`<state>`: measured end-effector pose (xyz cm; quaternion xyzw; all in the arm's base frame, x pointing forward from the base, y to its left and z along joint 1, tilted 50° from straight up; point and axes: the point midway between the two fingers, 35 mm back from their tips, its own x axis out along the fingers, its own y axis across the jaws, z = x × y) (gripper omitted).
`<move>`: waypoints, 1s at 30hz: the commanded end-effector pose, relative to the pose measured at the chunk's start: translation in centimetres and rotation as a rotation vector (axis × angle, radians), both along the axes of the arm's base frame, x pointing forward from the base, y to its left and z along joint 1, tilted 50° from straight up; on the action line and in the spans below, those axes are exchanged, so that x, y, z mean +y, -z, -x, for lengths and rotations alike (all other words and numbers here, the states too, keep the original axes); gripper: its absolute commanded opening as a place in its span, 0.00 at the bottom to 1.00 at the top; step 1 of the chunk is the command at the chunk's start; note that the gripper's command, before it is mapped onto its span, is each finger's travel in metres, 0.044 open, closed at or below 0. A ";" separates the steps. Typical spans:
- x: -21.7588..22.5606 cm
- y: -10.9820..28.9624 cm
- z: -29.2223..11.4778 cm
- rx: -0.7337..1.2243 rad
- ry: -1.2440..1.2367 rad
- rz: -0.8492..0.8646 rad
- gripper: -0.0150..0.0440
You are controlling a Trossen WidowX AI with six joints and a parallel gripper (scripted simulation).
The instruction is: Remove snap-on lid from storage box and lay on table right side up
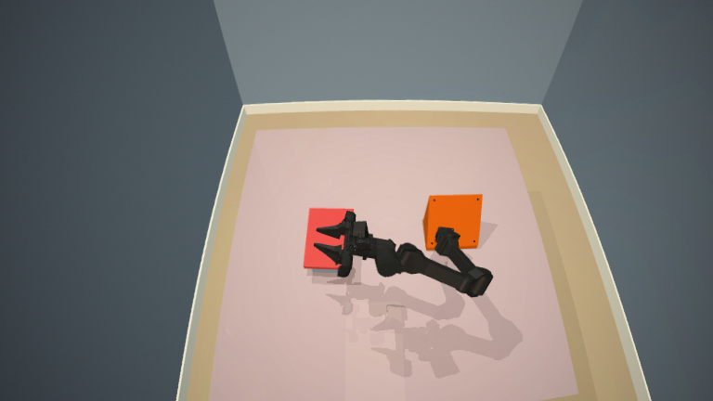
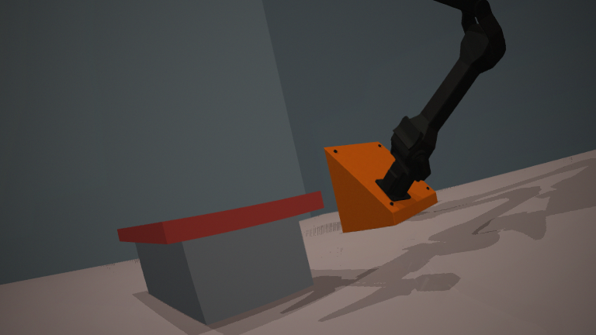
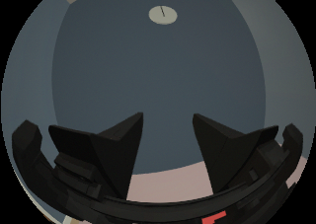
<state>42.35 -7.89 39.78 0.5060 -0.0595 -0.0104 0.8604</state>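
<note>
The claw point(image 1: 326, 239) is hanging half-open, gripping nothing, high above the red lid point(image 1: 321, 249) — a skewed descent risks shoving the box point(image 2: 246, 265).

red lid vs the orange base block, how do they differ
The red lid is a thin flat slab; the orange base block is a thick wedge with a sloped top. The lid sits raised on the grey storage box; the base block stands directly on the table. The block carries the arm's foot and has small dark dots at its corners; the lid's top is plain. Both look rectangular from above.
</note>
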 end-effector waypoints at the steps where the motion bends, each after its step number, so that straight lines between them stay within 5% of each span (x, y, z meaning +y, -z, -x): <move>1: -0.7 6.5 -0.1 0.189 -0.079 -0.116 0.65; 8: -1.0 15.5 2.0 0.458 -0.187 -0.361 0.65; 15: 0.2 24.5 7.7 0.749 -0.301 -0.832 0.65; 21: 2.0 27.9 12.5 0.878 -0.366 -1.264 0.65; 30: 2.1 28.0 12.7 0.882 -0.369 -1.284 0.65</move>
